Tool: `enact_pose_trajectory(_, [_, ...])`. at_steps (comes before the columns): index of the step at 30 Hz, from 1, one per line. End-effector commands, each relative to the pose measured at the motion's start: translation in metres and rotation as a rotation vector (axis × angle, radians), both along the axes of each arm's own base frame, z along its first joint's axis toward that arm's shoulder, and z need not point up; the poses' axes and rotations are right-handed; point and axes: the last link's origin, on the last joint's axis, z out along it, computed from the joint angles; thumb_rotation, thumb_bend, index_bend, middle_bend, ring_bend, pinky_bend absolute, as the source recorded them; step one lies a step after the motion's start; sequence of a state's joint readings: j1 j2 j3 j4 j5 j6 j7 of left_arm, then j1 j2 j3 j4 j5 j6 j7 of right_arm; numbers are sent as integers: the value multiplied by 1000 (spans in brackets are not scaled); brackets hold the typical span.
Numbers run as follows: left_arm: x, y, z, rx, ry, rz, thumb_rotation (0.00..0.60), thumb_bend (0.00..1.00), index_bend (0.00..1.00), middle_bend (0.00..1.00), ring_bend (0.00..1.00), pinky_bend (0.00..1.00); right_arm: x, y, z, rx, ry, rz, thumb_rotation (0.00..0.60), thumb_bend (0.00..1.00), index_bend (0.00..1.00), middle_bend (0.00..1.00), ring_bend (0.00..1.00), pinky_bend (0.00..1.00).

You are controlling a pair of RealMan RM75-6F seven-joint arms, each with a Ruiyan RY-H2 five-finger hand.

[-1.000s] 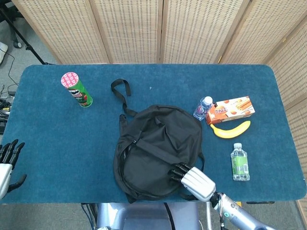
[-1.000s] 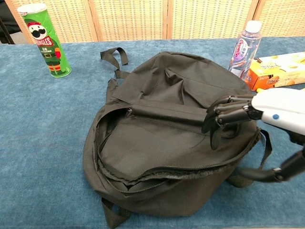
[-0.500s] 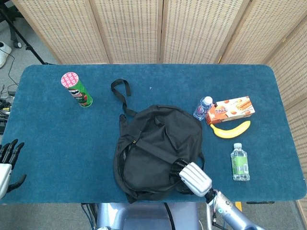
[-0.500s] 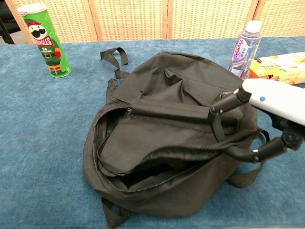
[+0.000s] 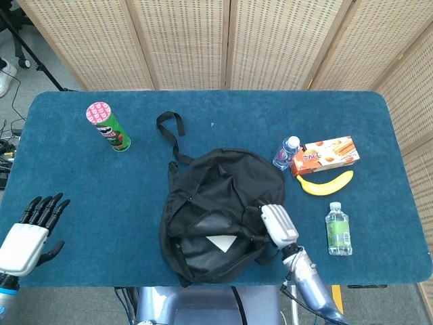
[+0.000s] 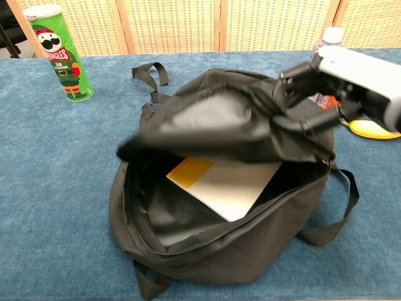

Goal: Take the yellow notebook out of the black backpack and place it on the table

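The black backpack [image 5: 203, 203] [image 6: 250, 251] lies in the middle of the table with its mouth toward me. My right hand [image 5: 277, 227] [image 6: 332, 75] grips the top flap [image 6: 219, 125] and holds it raised. Inside the opening lies the yellow notebook [image 6: 219, 182], yellow at its far corner and pale over the rest; in the head view the notebook [image 5: 222, 242] shows as a pale triangle. My left hand [image 5: 30, 230] hovers open near the table's front left edge, fingers spread, far from the backpack.
A green chip can [image 5: 108, 127] [image 6: 59, 53] stands at the back left. To the right are a small water bottle [image 5: 285, 153], a snack box [image 5: 326, 154], a banana [image 5: 325, 183] and a green-labelled bottle [image 5: 337, 229]. A loose strap [image 5: 169, 125] trails behind the backpack.
My right hand has lifted the backpack's flap up and back, opening the bag and exposing the notebook. My left hand has come further into view over the table's left edge.
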State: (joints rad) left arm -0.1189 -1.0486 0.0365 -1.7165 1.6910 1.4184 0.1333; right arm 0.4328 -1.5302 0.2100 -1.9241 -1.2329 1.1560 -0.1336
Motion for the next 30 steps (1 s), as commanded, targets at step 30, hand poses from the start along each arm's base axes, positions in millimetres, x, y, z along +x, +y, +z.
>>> enact_pose_trajectory(30, [126, 76, -132, -507, -134, -465, 600, 346, 0, 0, 0, 0, 22, -43, 12, -8, -164, -389, 600, 543, 698, 579, 353, 249])
